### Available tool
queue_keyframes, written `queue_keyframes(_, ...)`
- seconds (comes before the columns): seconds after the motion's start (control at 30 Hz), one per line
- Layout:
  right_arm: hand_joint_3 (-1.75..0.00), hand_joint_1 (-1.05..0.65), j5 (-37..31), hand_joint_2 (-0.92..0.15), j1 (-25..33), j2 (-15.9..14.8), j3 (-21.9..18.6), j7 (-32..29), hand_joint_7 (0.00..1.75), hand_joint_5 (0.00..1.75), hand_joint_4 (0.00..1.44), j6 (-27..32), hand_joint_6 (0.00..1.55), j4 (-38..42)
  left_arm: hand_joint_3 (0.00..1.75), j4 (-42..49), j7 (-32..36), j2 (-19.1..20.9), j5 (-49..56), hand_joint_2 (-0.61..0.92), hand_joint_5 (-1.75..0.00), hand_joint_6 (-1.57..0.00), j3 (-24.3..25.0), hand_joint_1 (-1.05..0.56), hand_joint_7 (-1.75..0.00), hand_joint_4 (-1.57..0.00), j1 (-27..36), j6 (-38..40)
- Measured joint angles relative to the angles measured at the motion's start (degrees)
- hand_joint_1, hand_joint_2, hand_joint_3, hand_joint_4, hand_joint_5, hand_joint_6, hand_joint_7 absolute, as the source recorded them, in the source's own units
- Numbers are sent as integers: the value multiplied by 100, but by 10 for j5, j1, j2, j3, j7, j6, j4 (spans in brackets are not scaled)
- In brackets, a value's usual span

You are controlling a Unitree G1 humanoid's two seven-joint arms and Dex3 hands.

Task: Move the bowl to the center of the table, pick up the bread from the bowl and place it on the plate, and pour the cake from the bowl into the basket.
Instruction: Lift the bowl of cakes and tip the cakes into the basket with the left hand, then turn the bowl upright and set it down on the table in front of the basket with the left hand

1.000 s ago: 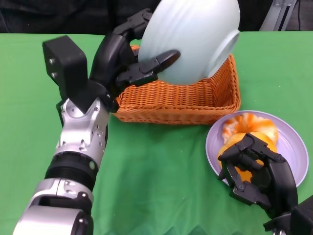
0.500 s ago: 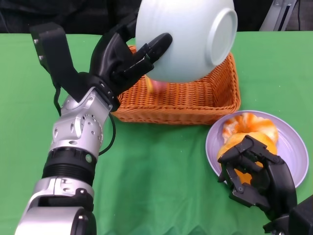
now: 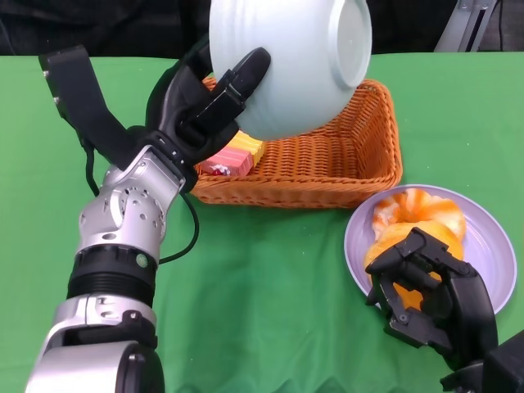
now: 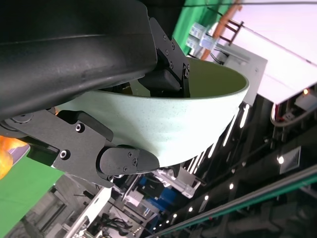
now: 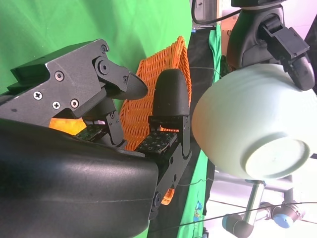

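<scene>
Bowl (image 3: 286, 61), gripped upturned over the basket (image 3: 360, 160) by the left hand (image 3: 205, 106), may slip from its rim-hold and strike the cake (image 3: 233, 158).

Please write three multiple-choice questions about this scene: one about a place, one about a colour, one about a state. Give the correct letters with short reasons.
1. Where does the cake lie?
A. in the basket
B. on the plate
C. on the cloth

2. What colour is the plate?
A. red
B. pale purple
C. black

3. How is the bowl held?
A. upright on the table
B. flat in the basket
C. tipped over above the basket

Answers:
1 A: the cake lies inside the basket.
2 B: the plate under the bread is pale purple.
3 C: the left hand holds the bowl tilted, base up.
</scene>
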Motion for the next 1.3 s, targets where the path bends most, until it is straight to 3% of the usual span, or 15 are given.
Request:
queue_keyframes(0.73,-91,-8,0,-66,-1,0,0,3,136,163,74,-7,64,5,59,-10,43,-7,-42,92,-159,-55,41,-18,-143,-62,-7,86)
queue_keyframes(1.17,-90,-8,0,-67,-3,0,0,3,134,162,74,-10,64,13,59,-14,40,-7,-37,92,-154,-58,32,-16,-143,-62,-7,74)
queue_keyframes(1.3,-89,-7,2,-67,-3,0,0,8,134,162,73,-10,64,13,60,-15,16,-6,-20,92,-151,-61,13,-16,-141,-65,-6,33)
